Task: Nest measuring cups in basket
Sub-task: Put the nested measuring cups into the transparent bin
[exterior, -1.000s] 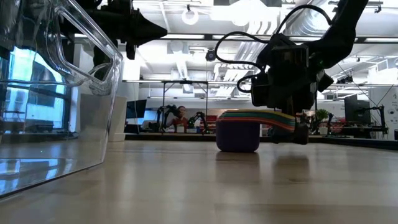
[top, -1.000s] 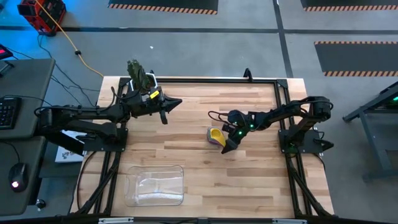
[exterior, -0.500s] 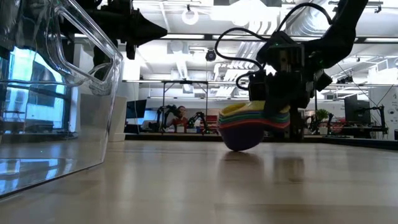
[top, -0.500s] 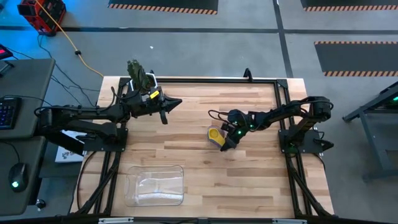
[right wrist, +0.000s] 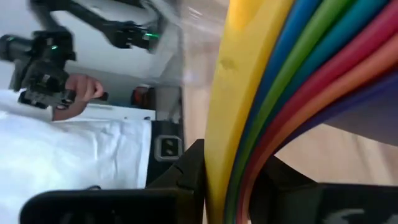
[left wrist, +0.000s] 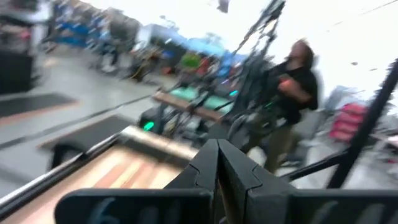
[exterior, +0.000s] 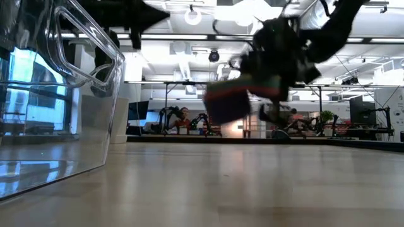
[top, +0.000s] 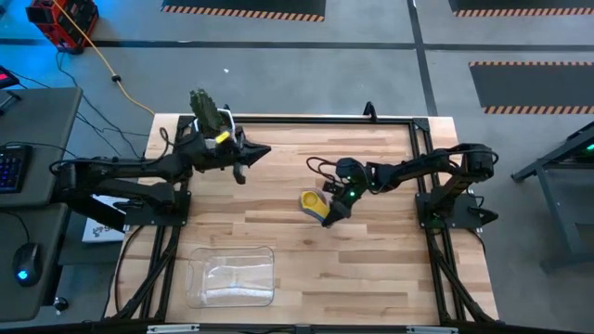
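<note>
The measuring cups (top: 312, 202), nested in one stack with the yellow one on top, hang above the middle of the table; the low view shows the cup stack (exterior: 228, 104) off the wood. My right gripper (top: 331, 211) is shut on them, reaching in from the table's right. My left gripper (top: 243, 161) hovers shut near the far left, holding nothing. The clear basket (top: 232, 276) rests on its base near the front left edge. My right gripper pinches the stacked handles (right wrist: 219, 149) of the measuring cups between its two fingers (right wrist: 186, 169), the coloured layers lying edge-on between them. The fingers come from the table's right, slanting down. The stack is lifted clear of the table, bowls toward the table's left.
A white pot with a cactus (top: 206, 109) stands at the far left corner behind my left arm. The basket's clear wall (exterior: 57, 94) fills the left of the low view. A person (left wrist: 292, 93) stands in the room beyond the table. Bare wood lies between cups and basket.
My right gripper has shut on the stacked handles. The stack first tipped on the table, then rose clear of it, and has gone a little toward the table's left with the gripper.
</note>
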